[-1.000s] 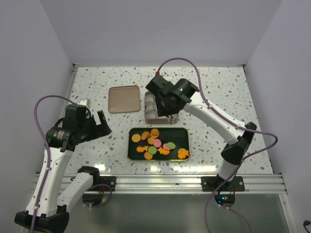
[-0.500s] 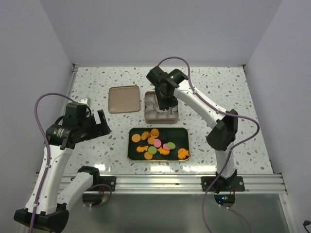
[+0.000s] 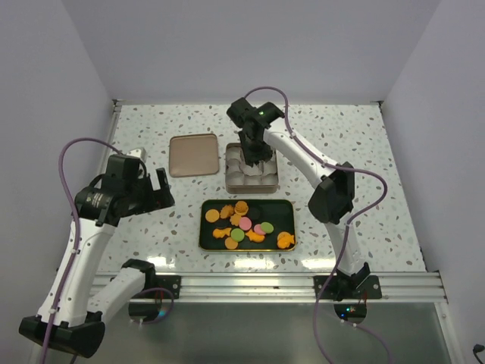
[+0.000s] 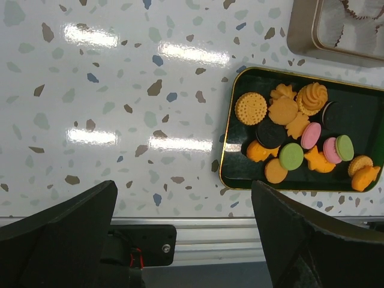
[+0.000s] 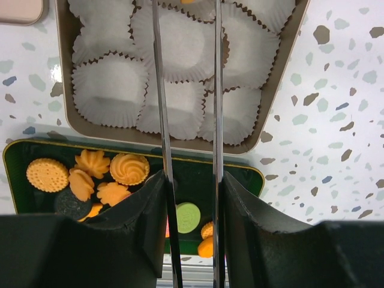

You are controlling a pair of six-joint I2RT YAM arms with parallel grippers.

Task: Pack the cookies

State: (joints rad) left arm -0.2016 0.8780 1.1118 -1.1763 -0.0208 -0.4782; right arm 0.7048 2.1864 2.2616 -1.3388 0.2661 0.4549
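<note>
The cookies (image 3: 244,225) lie in a black gold-rimmed tray (image 3: 282,212): orange rounds and flower shapes, pink and green rounds, and a dark one. They also show in the left wrist view (image 4: 292,133) and the right wrist view (image 5: 96,174). My right gripper (image 3: 254,150) hangs over the tin (image 3: 229,182) of white paper cups (image 5: 111,90). Its long thin blades (image 5: 161,90) stand a cookie's width apart, with an orange sliver (image 5: 188,1) between them at the top edge. My left gripper (image 3: 145,193) is open and empty, left of the tray.
A tan tin lid (image 3: 192,155) lies left of the tin. The metal rail (image 3: 250,284) runs along the table's near edge, and it also shows in the left wrist view (image 4: 228,243). Pale grey walls enclose the table on three sides.
My right gripper has moved from the tin's near side toward its far side, and the arm has stretched out. My left arm has shifted only slightly.
</note>
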